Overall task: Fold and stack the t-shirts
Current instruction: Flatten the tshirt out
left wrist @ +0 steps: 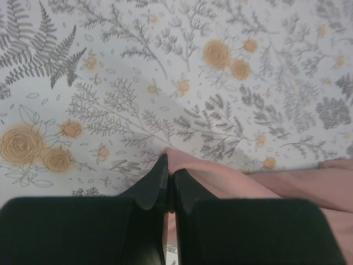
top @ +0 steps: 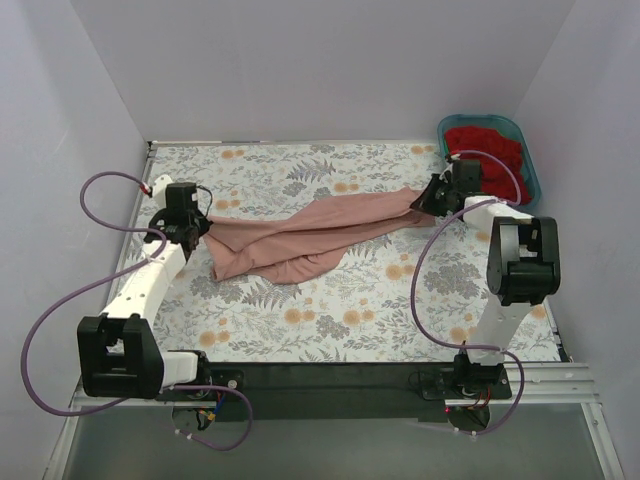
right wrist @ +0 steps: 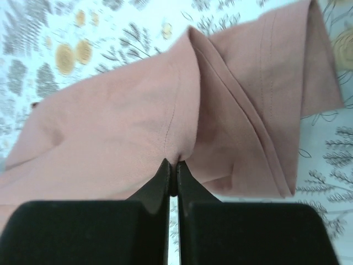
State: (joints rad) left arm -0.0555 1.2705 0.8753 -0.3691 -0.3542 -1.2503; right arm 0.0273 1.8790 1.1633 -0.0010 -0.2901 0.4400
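- Left pincer [left wrist: 168, 167] was pinched shut on one end of pink shirt [top: 310, 238].
- Right pincer [right wrist: 172, 165] clamped its other end.
- Red shirt [top: 487, 148] lay in tub [top: 480, 118].

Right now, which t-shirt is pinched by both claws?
The salmon-pink t-shirt, stretched across the floral cloth between the left claw and right claw; the red t-shirt lies bunched in the teal tub.

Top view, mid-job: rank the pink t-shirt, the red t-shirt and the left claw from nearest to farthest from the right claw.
1. pink t-shirt: its right end is pinched in the right claw.
2. red t-shirt: in the teal tub, just behind the claw and to its right.
3. left claw: far to the left, on the pink shirt's other end.
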